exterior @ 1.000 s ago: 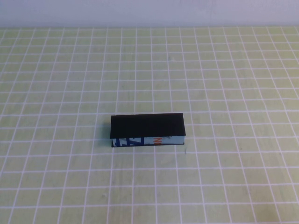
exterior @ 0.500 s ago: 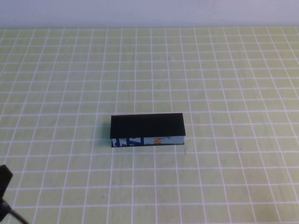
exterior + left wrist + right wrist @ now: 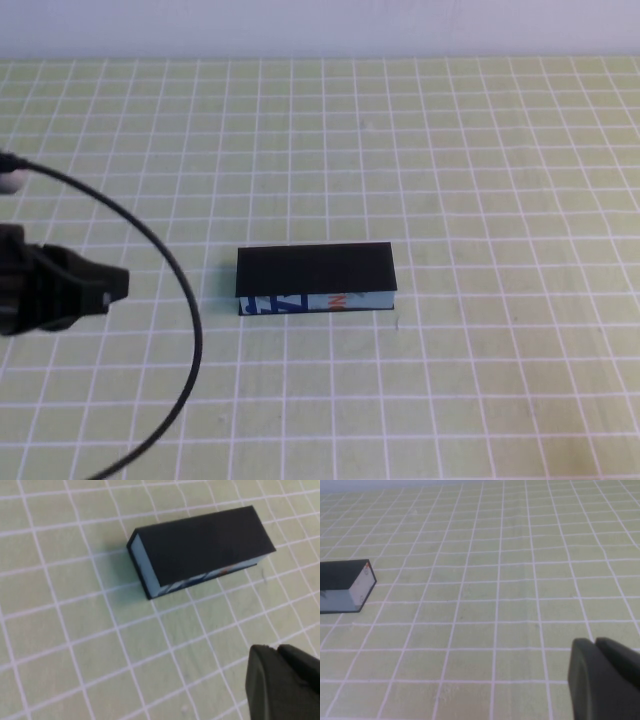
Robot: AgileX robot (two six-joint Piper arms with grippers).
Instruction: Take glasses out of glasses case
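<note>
We see the glasses case [image 3: 316, 279] lid-shut, lying flat mid-table on the green grid mat [image 3: 480, 160], printed side facing the robot. Glasses hidden, we cannot tell if they're inside. Left gripper [image 3: 100, 285] sits at the case's 9 o'clock, near but apart, holding nothing; its fingers are closed. A black cable [image 3: 185, 300] loops from it. Right gripper [image 3: 602, 680] shows only in its wrist view, closed tight, empty, well away from the case [image 3: 345, 586].

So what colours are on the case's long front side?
Blue, white and orange print on the rectangular matte-black glasses case; clearest in the high view.
</note>
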